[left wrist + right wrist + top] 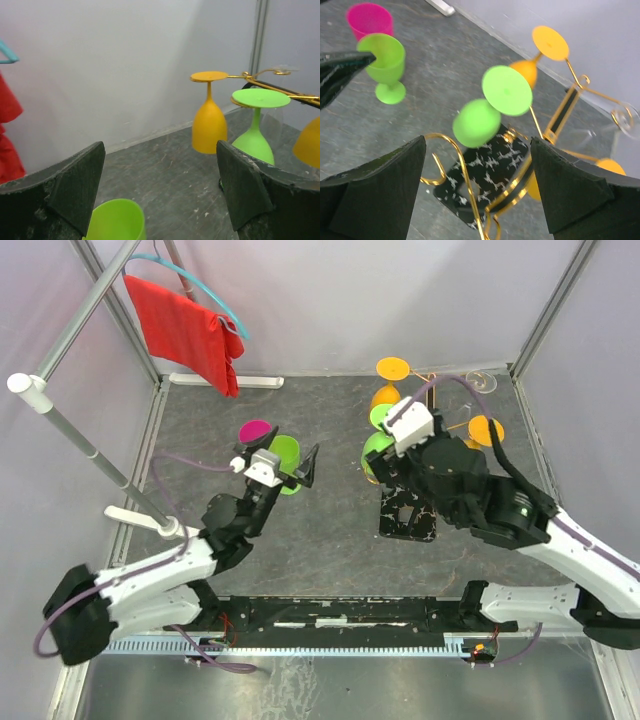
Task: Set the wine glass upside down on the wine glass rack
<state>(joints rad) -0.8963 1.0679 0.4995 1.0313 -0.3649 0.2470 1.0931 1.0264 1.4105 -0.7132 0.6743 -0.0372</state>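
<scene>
1. Left gripper [277, 460]: fingers spread wide, pinching nothing. The upright green wine glass [387, 60] stands just below and between them, at 9 o'clock from the wine glass rack [408, 515]. An off-centre close on the bowl could tip it into the magenta glass [369, 19], just beside it at 10 o'clock.
2. Right gripper [479, 141]: fingers spread, empty, over the rack's gold arms, with a hung green glass [476, 122] ahead. A careless retreat could snag the wire and swing the hung glasses.
3. The arms look crowded. The foot of an inverted glass may strike the orange glass [209, 125].
</scene>
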